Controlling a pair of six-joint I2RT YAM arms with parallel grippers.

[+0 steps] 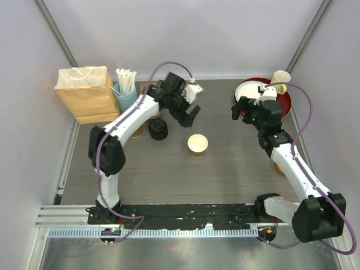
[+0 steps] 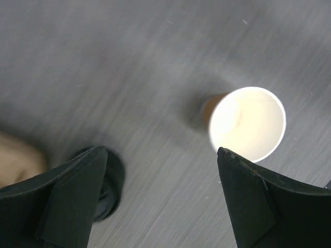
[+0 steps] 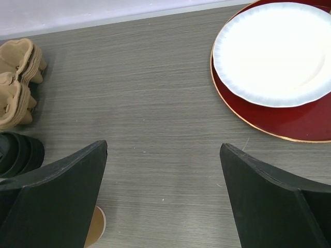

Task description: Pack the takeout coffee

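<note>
One brown kraft paper cup (image 1: 197,144) stands upright mid-table with no lid on, its pale inside showing (image 2: 248,124). My left gripper (image 1: 189,118) hovers above and behind it, open and holding nothing (image 2: 161,151); the cup sits just beyond the right fingertip (image 2: 258,196). A stack of black lids (image 1: 158,130) lies to the cup's left (image 2: 111,181). Part of a second brown cup (image 1: 136,133) peeks out under the left arm. My right gripper (image 1: 241,109) is open over bare table (image 3: 163,146), near the plates.
A paper bag (image 1: 84,93) and a light-blue cup of straws (image 1: 126,90) stand at back left. A white plate (image 3: 274,51) rests on a red plate (image 3: 305,121) at back right, a pale-yellow mug (image 1: 280,79) behind. Pulp cup carriers (image 3: 15,82) lie near the lids.
</note>
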